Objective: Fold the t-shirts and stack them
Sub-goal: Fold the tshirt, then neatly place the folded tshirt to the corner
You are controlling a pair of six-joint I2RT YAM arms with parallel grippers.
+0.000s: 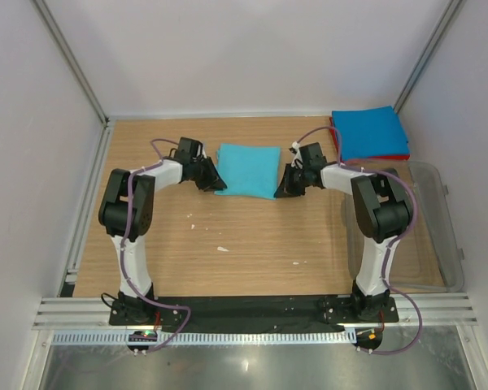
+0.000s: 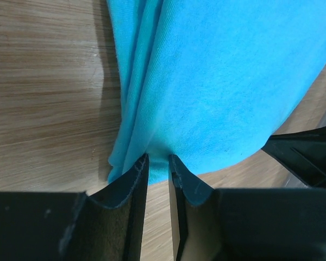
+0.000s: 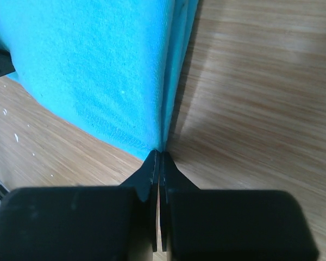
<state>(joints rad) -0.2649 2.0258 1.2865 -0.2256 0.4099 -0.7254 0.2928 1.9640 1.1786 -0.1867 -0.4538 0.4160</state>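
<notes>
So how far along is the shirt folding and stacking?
Done: the bright blue folded cloth shirt lies on the red folded shirt, far right. In hand: both the left end effector and right end effector pinch the folded turquoise cloth shirt. Left: stacking it on that pile.

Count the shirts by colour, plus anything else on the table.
turquoise shirt: 1
blue shirt: 1
red shirt: 1, only its edge shows under the blue one
clear tub: 1
Total: 4
</notes>
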